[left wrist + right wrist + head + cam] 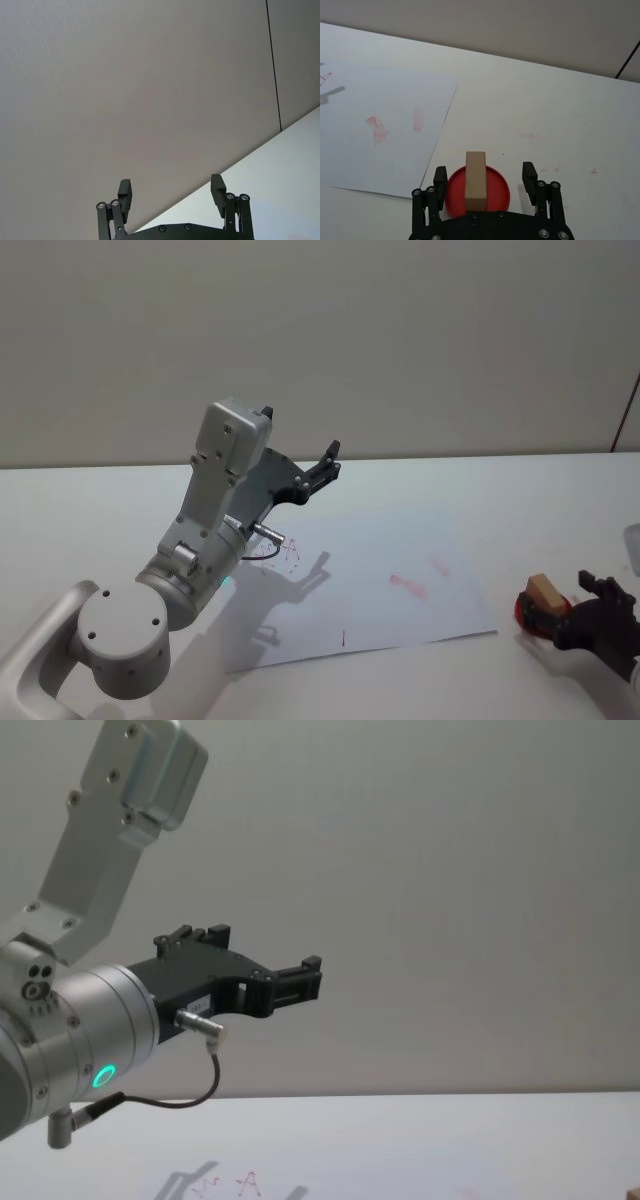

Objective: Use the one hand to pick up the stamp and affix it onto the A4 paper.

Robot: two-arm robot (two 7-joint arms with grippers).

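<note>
My right tool (484, 175) is open wide, with one finger on each side of the stamp (475, 175), and the fingers do not touch it. The stamp stands up on a round red pad (501, 192) on the white tabletop (555, 115), just beside the right edge of the paper (385, 145), which lies flat with a few red marks (377, 128) on it. My left tool (170, 186) is up in the air on my left side, open wide, holding nothing, and points at the wall (150, 90).
</note>
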